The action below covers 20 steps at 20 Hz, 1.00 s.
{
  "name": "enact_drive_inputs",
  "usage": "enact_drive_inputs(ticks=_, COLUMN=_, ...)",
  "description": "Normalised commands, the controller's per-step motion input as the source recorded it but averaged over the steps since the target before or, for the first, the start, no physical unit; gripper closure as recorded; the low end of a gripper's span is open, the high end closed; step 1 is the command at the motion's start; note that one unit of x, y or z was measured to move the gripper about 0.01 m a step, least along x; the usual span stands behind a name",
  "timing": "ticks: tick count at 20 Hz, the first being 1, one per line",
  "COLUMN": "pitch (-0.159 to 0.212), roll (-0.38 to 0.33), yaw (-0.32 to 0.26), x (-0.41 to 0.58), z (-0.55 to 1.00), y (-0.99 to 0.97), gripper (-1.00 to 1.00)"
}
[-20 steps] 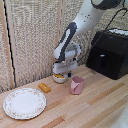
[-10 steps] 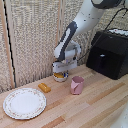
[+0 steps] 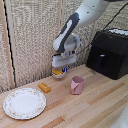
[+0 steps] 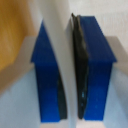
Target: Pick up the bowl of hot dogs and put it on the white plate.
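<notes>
The pincer (image 3: 61, 68) hangs at about 12 o'clock from the middle of the wooden worktop (image 3: 95, 107), clenched on the rim of the hot dog bowl (image 3: 58, 73). The wrist view shows its blue fingers (image 4: 49, 75) drawn close together, with a thin pale edge pinched between them. The bowl sits just under the white end piece, its yellow-orange hot dogs (image 3: 58, 71) showing inside; whether it touches the worktop or hangs slightly above it cannot be told. The white plate (image 3: 24, 103) lies at roughly 8 o'clock from the bowl, well apart. An oblong orange block (image 3: 44, 88) rests between them, near the plate's rim. A pink cup (image 3: 77, 85) stands at 4 o'clock from the bowl — close by, not touching. A black appliance (image 3: 109, 52) sits at 3 o'clock.
</notes>
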Motion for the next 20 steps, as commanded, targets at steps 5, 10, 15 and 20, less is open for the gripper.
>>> enact_drive_inputs(ticks=5, pitch=0.011, roll=0.165, yaw=0.107, x=0.000, z=0.71, y=0.06, gripper=1.00)
enact_drive_inputs(ticks=10, pitch=0.021, roll=0.134, yaw=0.080, x=0.000, z=0.69, y=0.49, gripper=1.00)
enact_drive_inputs(ticks=15, pitch=0.015, roll=0.085, yaw=0.025, x=0.007, z=0.50, y=0.78, gripper=1.00)
enact_drive_inputs(ticks=20, pitch=0.013, roll=0.033, yaw=0.000, x=0.019, z=0.29, y=0.94, gripper=1.00)
